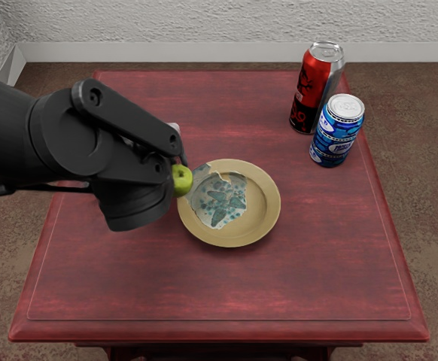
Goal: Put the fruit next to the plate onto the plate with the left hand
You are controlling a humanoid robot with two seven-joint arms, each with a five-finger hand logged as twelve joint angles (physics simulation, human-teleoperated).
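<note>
A small green fruit [181,181] shows at the left rim of the tan plate [263,213], which has a blue-green pattern in its middle. My left arm comes in from the left, and its bulky black wrist hides most of the left hand [187,170]. Dark fingers curl over the top of the fruit, so the hand is shut on it. The fruit's left half is hidden behind the hand. I cannot tell whether the fruit touches the rim or hangs just above it.
A red can [316,86] and a blue can [336,129] stand upright at the back right of the red table [219,286], apart from the plate. A grey wall runs behind the table.
</note>
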